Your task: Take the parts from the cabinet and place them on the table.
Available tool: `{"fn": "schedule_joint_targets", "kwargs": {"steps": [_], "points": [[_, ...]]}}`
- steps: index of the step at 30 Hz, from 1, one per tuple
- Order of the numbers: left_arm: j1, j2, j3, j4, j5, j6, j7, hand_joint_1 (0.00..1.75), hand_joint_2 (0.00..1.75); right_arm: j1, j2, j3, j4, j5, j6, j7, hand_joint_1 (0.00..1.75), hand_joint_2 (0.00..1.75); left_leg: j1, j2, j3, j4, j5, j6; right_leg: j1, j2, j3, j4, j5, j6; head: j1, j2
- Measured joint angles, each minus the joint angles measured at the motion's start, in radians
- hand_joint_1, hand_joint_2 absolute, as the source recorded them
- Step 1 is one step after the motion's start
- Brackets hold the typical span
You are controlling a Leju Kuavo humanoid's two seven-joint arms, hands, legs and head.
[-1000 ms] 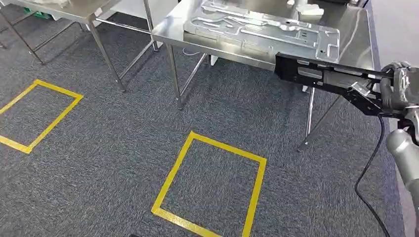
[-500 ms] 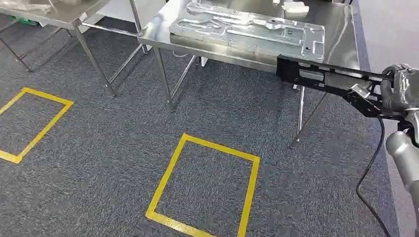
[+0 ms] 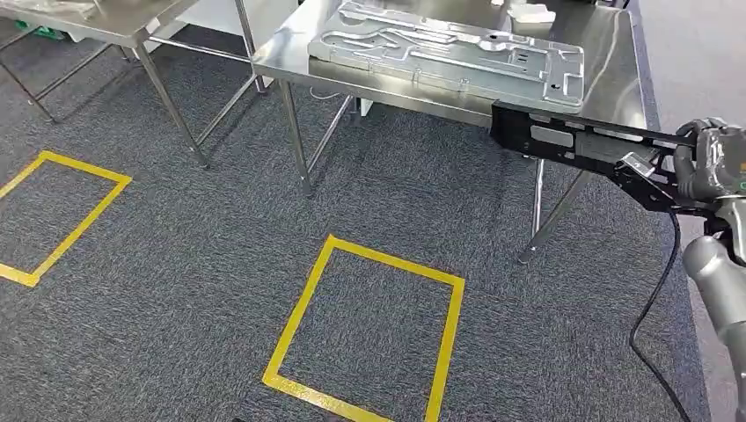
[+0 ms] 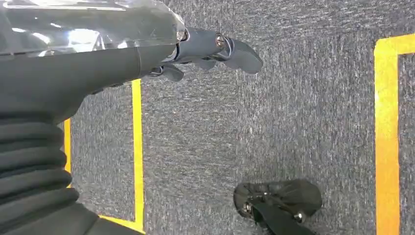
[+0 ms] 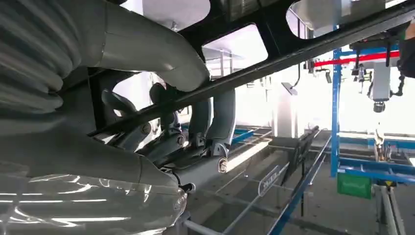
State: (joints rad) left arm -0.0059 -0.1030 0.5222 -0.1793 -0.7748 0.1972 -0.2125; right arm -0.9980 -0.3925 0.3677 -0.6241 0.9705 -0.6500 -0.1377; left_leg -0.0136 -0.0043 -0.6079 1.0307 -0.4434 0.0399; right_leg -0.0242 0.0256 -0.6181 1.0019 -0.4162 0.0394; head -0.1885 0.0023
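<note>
Two hands up: my right hand (image 3: 708, 163) grips a long black part (image 3: 581, 141), fingers (image 5: 215, 122) wrapped round its bars in the right wrist view. Part sticks out to the left, its far end over the near edge of the steel worktop (image 3: 616, 66), above the surface as far as I can tell. Left hand (image 4: 195, 54) hangs over the carpet, fingers loosely apart, holding nothing. Grey metal panel (image 3: 444, 48) lies flat on the worktop. Yellow tape squares (image 3: 369, 325) on the floor below.
</note>
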Motion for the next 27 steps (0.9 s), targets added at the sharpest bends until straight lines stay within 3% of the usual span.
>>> {"fn": "schedule_joint_targets", "kwargs": {"steps": [2,3,4,6,7,8,9,10,12,13,14,17,19,20,22,23,24,25,26,27], "points": [[-0.001,-0.001,0.0,0.0,-0.001,0.0,-0.002,0.0,1.75,0.002,-0.007,-0.002,-0.005,-0.01,0.006,-0.004,1.75,1.75,0.009,0.007,0.009,-0.023,0.012,0.008,0.01,0.009,0.004,-0.009,0.005,0.008,0.0,0.0],[-0.001,-0.005,0.0,0.0,-0.002,0.0,-0.003,0.0,1.75,0.006,-0.009,-0.004,-0.008,-0.012,0.008,-0.008,1.75,1.75,0.017,0.017,0.018,-0.04,0.021,0.008,0.004,0.001,0.002,0.003,-0.005,0.005,0.0,0.0],[-0.001,-0.005,0.0,0.0,-0.007,0.0,-0.005,0.0,1.75,0.005,-0.013,-0.004,-0.01,-0.013,0.011,-0.01,1.75,1.75,0.018,0.018,0.023,-0.05,0.024,0.013,0.007,-0.01,-0.019,0.043,-0.036,0.005,0.001,0.0],[-0.001,-0.005,0.0,0.0,-0.012,0.0,-0.007,0.0,1.75,0.008,-0.016,-0.004,-0.01,-0.013,0.012,-0.009,1.75,1.75,0.02,0.028,0.023,-0.051,0.025,0.013,0.002,-0.012,-0.093,0.196,-0.112,0.012,0.0,0.0],[-0.001,-0.005,0.0,0.0,-0.014,0.0,-0.008,0.0,1.75,0.013,-0.016,-0.004,-0.01,-0.011,0.013,-0.009,1.75,1.75,0.021,0.031,0.023,-0.05,0.024,0.011,-0.003,-0.013,-0.127,0.264,-0.135,0.016,0.0,0.0],[-0.001,-0.005,0.0,0.0,-0.011,-0.001,-0.008,0.0,1.75,0.018,-0.016,-0.004,-0.01,-0.008,0.016,-0.007,1.75,1.75,0.023,0.035,0.023,-0.048,0.022,0.007,-0.008,-0.014,-0.145,0.298,-0.137,0.021,0.0,0.0],[-0.001,-0.005,0.0,0.0,-0.009,-0.004,-0.008,0.0,1.75,0.022,-0.017,-0.004,-0.01,-0.004,0.022,-0.006,1.75,1.75,0.027,0.038,0.023,-0.044,0.019,0.001,-0.014,-0.017,-0.137,0.279,-0.114,0.027,0.0,0.0],[-0.001,-0.005,0.001,0.0,-0.007,-0.01,-0.008,0.0,1.75,0.023,-0.017,-0.004,-0.01,-0.002,0.027,-0.006,1.75,1.75,0.032,0.04,0.022,-0.037,0.014,-0.008,-0.021,-0.022,-0.102,0.215,-0.074,0.034,0.0,0.0],[-0.002,-0.006,0.002,0.0,0.012,-0.022,-0.009,0.0,1.75,0.023,-0.019,-0.004,-0.013,0.0,0.029,-0.003,1.75,1.75,0.042,0.042,0.019,-0.013,-0.001,-0.03,-0.036,-0.04,-0.003,0.033,0.001,0.052,0.0,0.0],[-0.002,-0.001,0.006,0.0,0.019,-0.029,-0.01,0.0,1.75,0.021,-0.018,-0.004,-0.013,0.002,0.03,0.001,1.75,1.75,0.036,0.042,0.013,-0.006,-0.007,-0.04,-0.024,-0.037,-0.002,0.036,-0.021,0.05,0.0,0.0],[-0.005,-0.001,0.011,0.0,0.029,-0.042,-0.016,0.0,1.75,0.021,-0.019,-0.003,-0.015,0.008,0.03,0.003,1.75,1.75,0.035,0.042,0.012,0.001,-0.017,-0.049,-0.022,-0.029,-0.005,0.028,-0.022,0.023,0.0,0.0],[-0.005,0.0,0.027,0.0,0.046,-0.074,-0.024,0.0,1.75,0.017,-0.02,-0.003,-0.015,0.021,0.035,0.01,1.75,1.75,0.037,0.047,0.024,-0.015,-0.035,-0.071,-0.015,-0.023,-0.007,0.033,-0.041,-0.006,0.001,0.0],[-0.004,0.0,0.035,0.0,0.047,-0.079,-0.024,0.0,1.75,0.012,-0.02,-0.003,-0.025,0.026,0.037,0.009,1.75,1.75,0.043,0.03,0.011,0.031,-0.051,-0.075,-0.019,-0.018,0.011,0.03,-0.046,-0.028,-0.002,0.0],[-0.004,0.0,0.04,0.0,0.047,-0.079,-0.023,0.0,1.75,0.006,-0.02,-0.002,-0.027,0.027,0.039,0.009,1.75,1.75,0.042,0.026,-0.028,0.104,-0.079,-0.073,-0.014,-0.016,0.018,0.03,-0.051,-0.036,-0.001,0.0],[-0.003,0.0,0.047,0.0,0.046,-0.07,-0.016,0.0,1.75,0.003,-0.018,-0.001,-0.034,0.028,0.04,0.011,1.75,1.75,0.037,0.019,-0.138,0.282,-0.135,-0.07,-0.001,-0.011,0.036,0.03,-0.067,-0.047,-0.002,0.0],[0.0,0.0,0.049,0.0,0.044,-0.064,-0.014,0.0,1.75,0.004,-0.018,0.0,-0.035,0.029,0.042,0.016,1.75,1.75,0.033,0.017,-0.178,0.33,-0.129,-0.064,0.007,-0.007,0.049,0.03,-0.078,-0.051,-0.002,0.0],[0.002,0.0,0.05,0.0,0.04,-0.057,-0.012,0.0,1.75,0.005,-0.018,0.002,-0.037,0.032,0.044,0.023,1.75,1.75,0.029,0.016,-0.194,0.326,-0.1,-0.055,0.014,-0.003,0.064,0.03,-0.088,-0.053,-0.002,0.0],[0.004,0.0,0.049,0.0,0.038,-0.05,-0.01,0.0,1.75,0.008,-0.019,0.002,-0.042,0.033,0.045,0.029,1.75,1.75,0.02,0.015,-0.187,0.278,-0.053,-0.043,0.022,-0.001,0.081,0.031,-0.095,-0.055,-0.002,0.0],[0.004,0.0,0.049,0.0,0.036,-0.041,-0.005,0.0,1.75,0.013,-0.021,0.002,-0.049,0.033,0.045,0.032,1.75,1.75,0.012,0.013,-0.162,0.191,0.012,-0.023,0.03,0.002,0.1,0.03,-0.105,-0.057,-0.002,0.0],[0.003,0.0,0.049,0.0,0.036,-0.036,0.001,0.0,1.75,0.016,-0.022,0.002,-0.058,0.033,0.044,0.033,1.75,1.75,-0.001,0.003,-0.132,0.089,0.087,0.004,0.038,0.009,0.123,0.03,-0.121,-0.056,-0.002,0.0]]}}
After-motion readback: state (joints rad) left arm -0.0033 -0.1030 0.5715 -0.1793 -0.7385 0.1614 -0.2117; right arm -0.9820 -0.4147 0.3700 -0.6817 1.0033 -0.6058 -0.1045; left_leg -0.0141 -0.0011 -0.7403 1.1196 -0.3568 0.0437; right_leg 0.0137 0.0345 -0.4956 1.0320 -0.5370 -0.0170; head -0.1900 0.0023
